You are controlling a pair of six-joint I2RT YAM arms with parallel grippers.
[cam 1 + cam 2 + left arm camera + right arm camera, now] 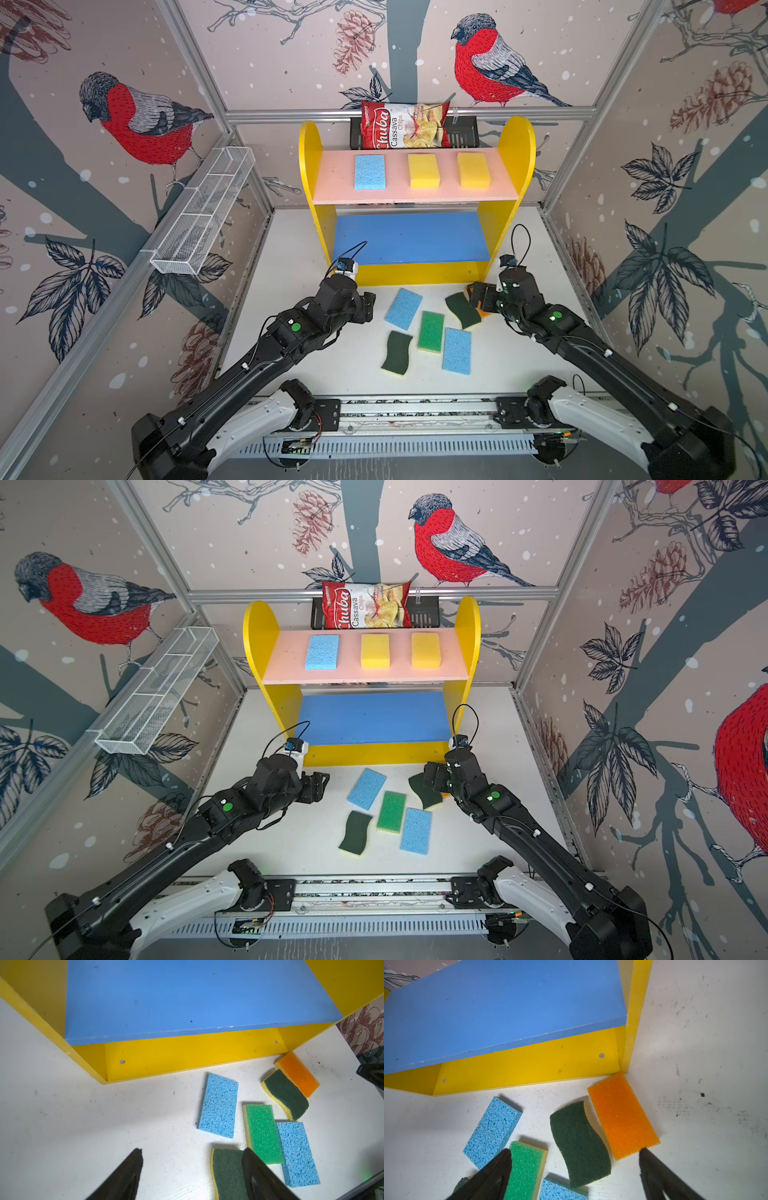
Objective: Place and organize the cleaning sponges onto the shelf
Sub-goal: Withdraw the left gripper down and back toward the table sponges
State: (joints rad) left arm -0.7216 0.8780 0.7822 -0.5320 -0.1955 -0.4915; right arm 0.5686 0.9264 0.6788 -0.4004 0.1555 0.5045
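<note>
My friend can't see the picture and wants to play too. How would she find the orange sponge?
Find the big yellow shelf, then look at the white table just in front of its right-hand foot. The orange sponge lies flat there, right beside a dark-green wavy sponge. It is the only orange one; the others are blue, yellow or green.

I'm hovering my left gripper (369,307) and right gripper (474,294) at mid-frame, flanking loose sponges (430,331) lying below the shelf (309,166).
</note>
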